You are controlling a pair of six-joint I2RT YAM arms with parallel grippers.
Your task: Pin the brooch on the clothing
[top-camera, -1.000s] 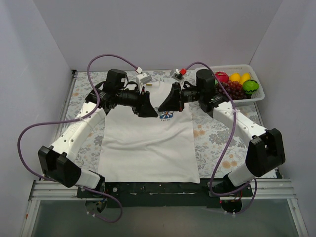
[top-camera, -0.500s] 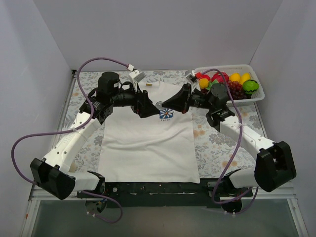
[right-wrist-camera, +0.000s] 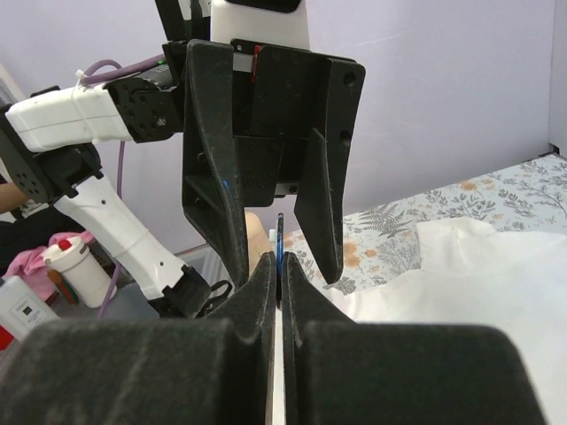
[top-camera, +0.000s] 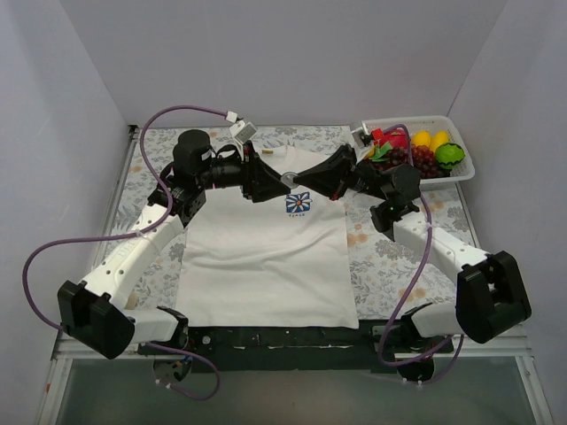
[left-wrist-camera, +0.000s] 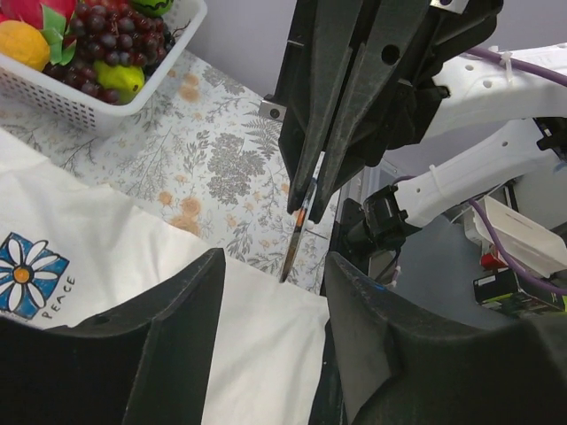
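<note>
The right claw (top-camera: 300, 183) is pressed together on the brooch (top-camera: 288, 181), pinching it edge-on in the air over the neck end of the T-shirt (top-camera: 266, 266). The left claw (top-camera: 276, 184) faces it, spread wide, with a finger on either side of the brooch.

Plain pale-lilac walls (top-camera: 292, 53) left, back, right; grey floral-print tablecloth (top-camera: 372, 261) as work surface; light even, diffuse

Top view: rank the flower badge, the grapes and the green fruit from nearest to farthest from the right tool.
1. Flower badge, on the shirt, close beside the right tool.
2. Grapes, in the basket, off to the right.
3. Green fruit, at the basket's right end.
</note>
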